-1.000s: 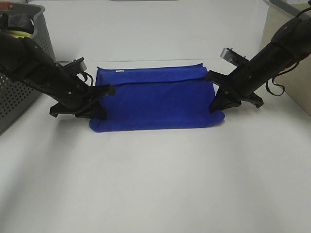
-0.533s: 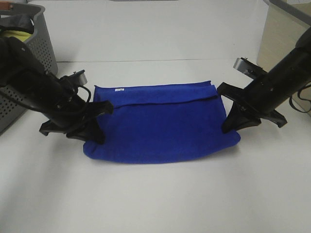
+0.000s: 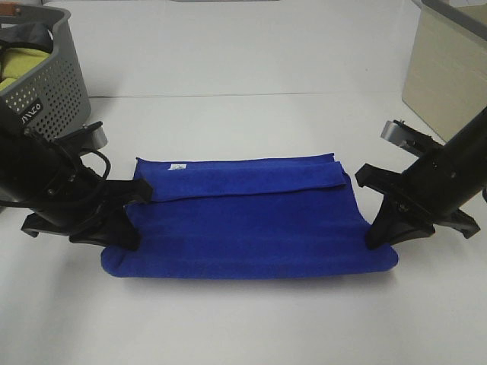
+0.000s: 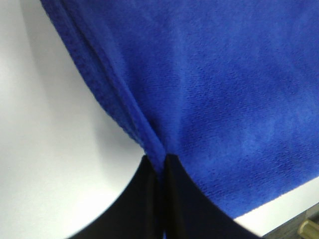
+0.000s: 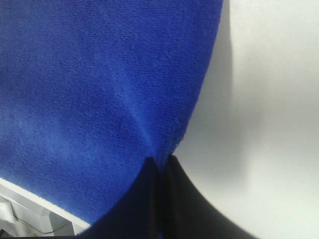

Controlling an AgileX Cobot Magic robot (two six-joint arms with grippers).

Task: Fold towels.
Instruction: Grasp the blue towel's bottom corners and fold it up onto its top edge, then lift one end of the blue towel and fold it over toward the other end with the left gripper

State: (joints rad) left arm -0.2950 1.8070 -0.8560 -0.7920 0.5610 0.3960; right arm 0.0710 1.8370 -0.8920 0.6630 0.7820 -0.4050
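The royal-blue towel (image 3: pixel 243 220) lies folded lengthwise on the white table, a narrower layer showing along its far edge with a small white tag (image 3: pixel 177 166) near the far left corner. My left gripper (image 3: pixel 122 232) is shut on the towel's left end. My right gripper (image 3: pixel 378 232) is shut on the towel's right end. In the left wrist view the fingers (image 4: pixel 160 199) pinch a fold of the blue towel (image 4: pixel 224 89). In the right wrist view the fingers (image 5: pixel 159 199) pinch the edge of the towel (image 5: pixel 99 84).
A grey perforated basket (image 3: pixel 46 84) with a yellow-green cloth (image 3: pixel 19 65) stands at the far left. A beige box-like surface (image 3: pixel 445 68) stands at the far right. The white table (image 3: pixel 243 319) extends in front of the towel.
Both grippers have pulled the towel toward the near edge of the table and moved apart, drawing it out longer. The basket is now uncovered behind the left arm.
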